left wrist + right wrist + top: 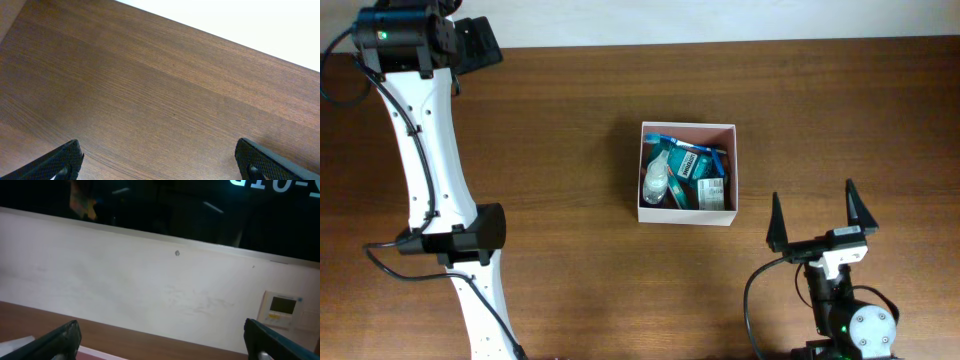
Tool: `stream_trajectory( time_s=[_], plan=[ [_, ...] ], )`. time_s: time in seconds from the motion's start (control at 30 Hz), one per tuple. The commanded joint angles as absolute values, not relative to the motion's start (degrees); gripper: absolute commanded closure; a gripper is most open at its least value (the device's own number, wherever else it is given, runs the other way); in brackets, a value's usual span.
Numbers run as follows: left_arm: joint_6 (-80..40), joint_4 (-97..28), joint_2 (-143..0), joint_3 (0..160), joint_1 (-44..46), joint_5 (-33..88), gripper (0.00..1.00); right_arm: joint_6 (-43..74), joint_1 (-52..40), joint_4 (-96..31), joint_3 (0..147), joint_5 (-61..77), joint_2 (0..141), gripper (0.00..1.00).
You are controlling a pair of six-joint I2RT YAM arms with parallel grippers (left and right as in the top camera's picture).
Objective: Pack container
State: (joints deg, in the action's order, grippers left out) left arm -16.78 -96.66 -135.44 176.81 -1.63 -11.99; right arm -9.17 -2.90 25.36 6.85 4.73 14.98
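Observation:
The container (686, 214), a square white-walled box with a pinkish inside, stands at the middle of the wooden table. It holds several toiletries, among them a clear bottle (657, 182), a blue toothbrush (680, 143) and a green-white packet (688, 165). My right gripper (813, 215) is open and empty, near the front edge to the right of the container. In the right wrist view (161, 325) its fingers point at the far wall, with a corner of the container (15, 344) at the bottom left. My left gripper (480, 42) is at the far left corner. It is open and empty over bare wood (157, 145).
My left arm (430, 170) stretches along the table's left side from front to back. A white wall runs behind the far table edge, with a small wall panel (281, 307) on it. A black cable (752, 300) loops beside the right arm's base.

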Motion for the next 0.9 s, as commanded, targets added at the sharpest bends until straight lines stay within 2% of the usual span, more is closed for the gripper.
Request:
stream_trajectory(
  time_s=[0.0,0.43,0.67,0.87],
  plan=[
    [-17.30,-96.68,-134.26,176.59,-1.52,-11.75,0.01,-8.49,-3.46,25.17,4.75,4.45,11.97,0.01],
    [-17.30,-96.68,-134.26,176.59,-1.50,-11.75,0.01,-8.51,-3.46,20.64,0.32,4.43,0.14,0.01],
    [-17.30,-96.68,-134.26,176.59,-1.50,-11.75,0.01,-8.49,-3.46,19.66,0.32,4.45,0.19,0.01],
    [-17.30,-96.68,-134.26,176.59,-1.52,-11.75,0.01,-8.51,-3.46,12.64,0.32,4.40,0.19,0.01]
  ],
)
